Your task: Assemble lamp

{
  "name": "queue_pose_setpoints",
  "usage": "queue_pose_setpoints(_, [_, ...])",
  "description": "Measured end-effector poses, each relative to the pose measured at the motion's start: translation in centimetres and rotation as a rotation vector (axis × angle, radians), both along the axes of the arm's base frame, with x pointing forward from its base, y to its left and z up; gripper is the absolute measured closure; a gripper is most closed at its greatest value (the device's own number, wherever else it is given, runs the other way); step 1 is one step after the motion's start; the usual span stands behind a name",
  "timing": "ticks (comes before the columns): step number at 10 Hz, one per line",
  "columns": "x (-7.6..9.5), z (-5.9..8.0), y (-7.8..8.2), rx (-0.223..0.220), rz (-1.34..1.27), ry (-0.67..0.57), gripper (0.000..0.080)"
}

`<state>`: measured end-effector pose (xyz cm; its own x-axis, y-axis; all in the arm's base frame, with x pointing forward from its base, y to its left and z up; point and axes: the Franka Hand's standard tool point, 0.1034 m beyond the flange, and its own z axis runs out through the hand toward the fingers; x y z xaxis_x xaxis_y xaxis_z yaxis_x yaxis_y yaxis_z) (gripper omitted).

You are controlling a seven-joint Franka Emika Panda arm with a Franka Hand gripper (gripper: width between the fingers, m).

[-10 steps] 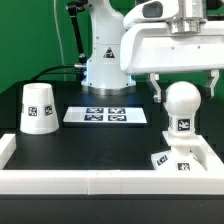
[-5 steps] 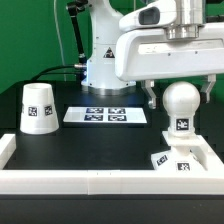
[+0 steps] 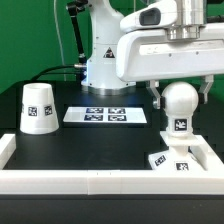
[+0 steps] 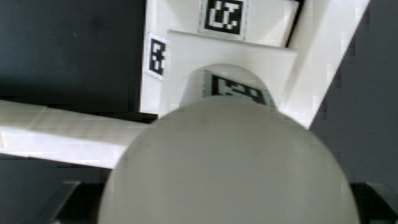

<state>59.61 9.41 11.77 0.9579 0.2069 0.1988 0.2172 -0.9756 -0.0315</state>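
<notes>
The ball-shaped bulb point(image 3: 180, 100) stands upright on the flat square base point(image 3: 172, 160), which lies by the corner at the exterior view's right. My gripper point(image 3: 180, 97) is lowered round the bulb's round head, one finger close on each side; they have closed on it. In the wrist view the bulb point(image 4: 214, 160) fills the space between the fingers, with the tagged base point(image 4: 222, 40) beyond it. The tapered shade point(image 3: 38, 107) stands alone at the exterior view's left.
The marker board point(image 3: 106, 115) lies flat in the middle of the black table. A white rail-like border point(image 3: 100, 182) runs along the front and up both sides. The arm's white pedestal point(image 3: 105, 60) stands at the back.
The gripper has shifted slightly and come down round the bulb, and its fingers have drawn closer together. The bulb and base have shifted slightly; the shade has not moved.
</notes>
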Motion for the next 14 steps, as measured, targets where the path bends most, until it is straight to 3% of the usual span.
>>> queue_pose_setpoints(4, [0.04, 0.04, 0.04, 0.036, -0.178, 0.012, 0.0222])
queue_pose_setpoints(11, [-0.13, -0.17, 0.06, 0.153, -0.865, 0.082, 0.022])
queue_pose_setpoints(13, [0.06, -0.19, 0.21, 0.21, -1.127, 0.135, 0.022])
queue_pose_setpoints(14, [-0.06, -0.24, 0.42, 0.202, -1.164, 0.166, 0.022])
